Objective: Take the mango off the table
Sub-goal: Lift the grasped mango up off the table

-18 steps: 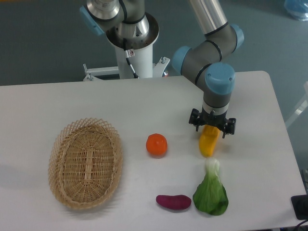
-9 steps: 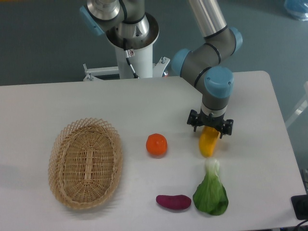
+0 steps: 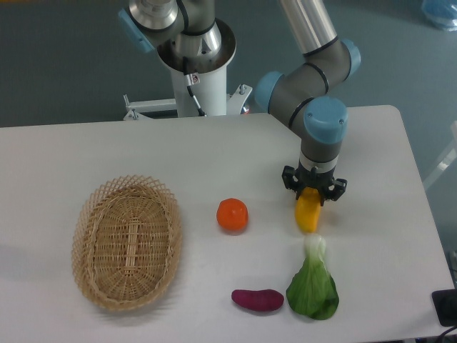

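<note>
Mango under claw, bok choy just below, orange left

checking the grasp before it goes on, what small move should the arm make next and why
Probably a short, straight lift. The gripper sits over the upper end of the mango, with its fingers drawn in against the fruit's sides, so the grasp looks made. The mango's lower end appears to rest on the table, just above the leafy green vegetable, so rising clears it.

You find no legible text, label, brand, number or sign anywhere in this view. The arm housings and the table carry no readable markings you can log.
</note>
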Available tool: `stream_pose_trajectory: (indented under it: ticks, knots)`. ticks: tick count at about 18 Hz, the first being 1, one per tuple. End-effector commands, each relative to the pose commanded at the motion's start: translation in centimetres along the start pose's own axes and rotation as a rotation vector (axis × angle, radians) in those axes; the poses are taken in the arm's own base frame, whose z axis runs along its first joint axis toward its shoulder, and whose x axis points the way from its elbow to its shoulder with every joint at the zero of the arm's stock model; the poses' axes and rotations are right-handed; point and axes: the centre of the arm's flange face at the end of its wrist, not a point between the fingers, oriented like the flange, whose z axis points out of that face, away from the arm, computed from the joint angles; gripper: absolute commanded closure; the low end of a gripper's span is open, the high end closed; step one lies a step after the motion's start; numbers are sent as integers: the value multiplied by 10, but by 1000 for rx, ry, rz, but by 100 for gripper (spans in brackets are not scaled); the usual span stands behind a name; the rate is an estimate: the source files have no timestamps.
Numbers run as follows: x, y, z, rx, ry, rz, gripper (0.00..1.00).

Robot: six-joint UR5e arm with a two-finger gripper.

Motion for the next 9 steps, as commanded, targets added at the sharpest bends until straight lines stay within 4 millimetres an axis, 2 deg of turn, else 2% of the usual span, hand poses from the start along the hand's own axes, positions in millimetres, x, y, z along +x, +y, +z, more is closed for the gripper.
stream_pose_trajectory:
  ticks: [4, 8, 9]
  knots:
    - [-6, -9, -55, 78, -66, 1, 53]
    - [-7, -28, -122, 270, -76, -118, 53]
    - [-6, -29, -132, 292, -77, -147, 53]
